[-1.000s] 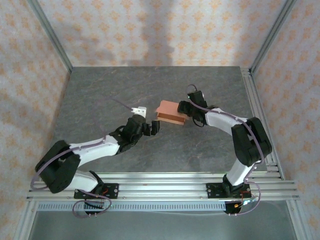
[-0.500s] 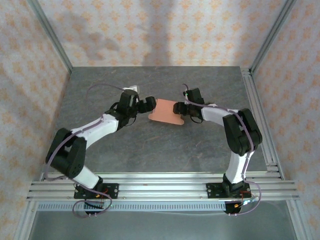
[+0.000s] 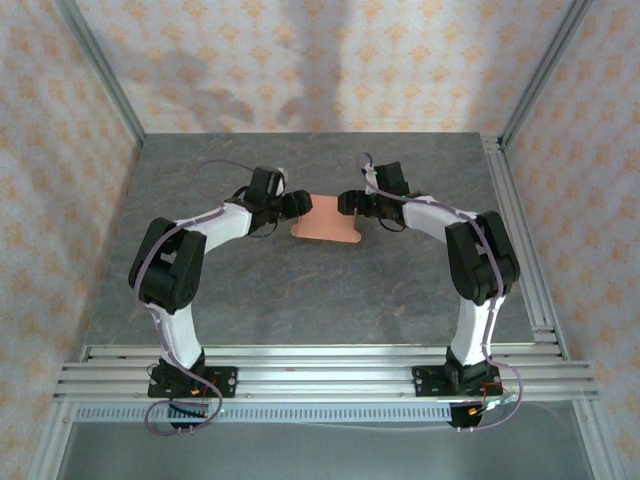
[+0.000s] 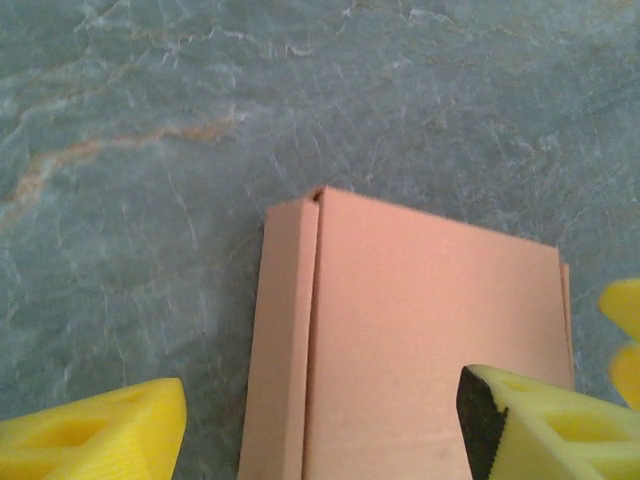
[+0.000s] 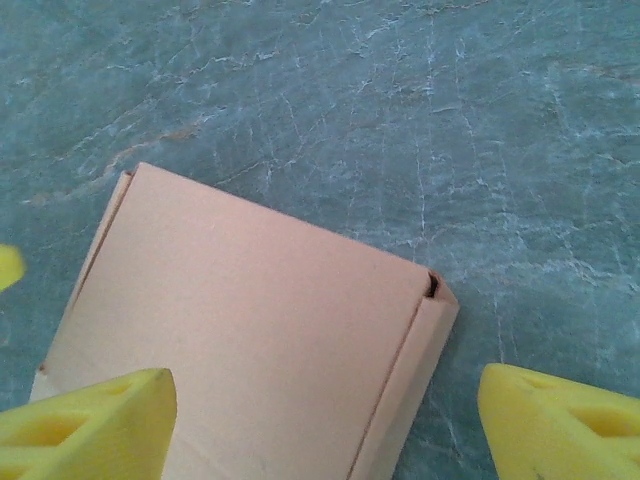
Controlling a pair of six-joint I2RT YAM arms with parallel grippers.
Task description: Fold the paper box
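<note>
Your left hand (image 3: 298, 206) has come beside the paper box (image 3: 326, 219), flat on the worktop (image 3: 300, 290), salmon-pink, side flap folded. It and your right hand (image 3: 346, 203) stand spread.

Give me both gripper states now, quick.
Left gripper: open, over the paper box, holding nothing.
Right gripper: open, over the paper box, holding nothing.
</note>
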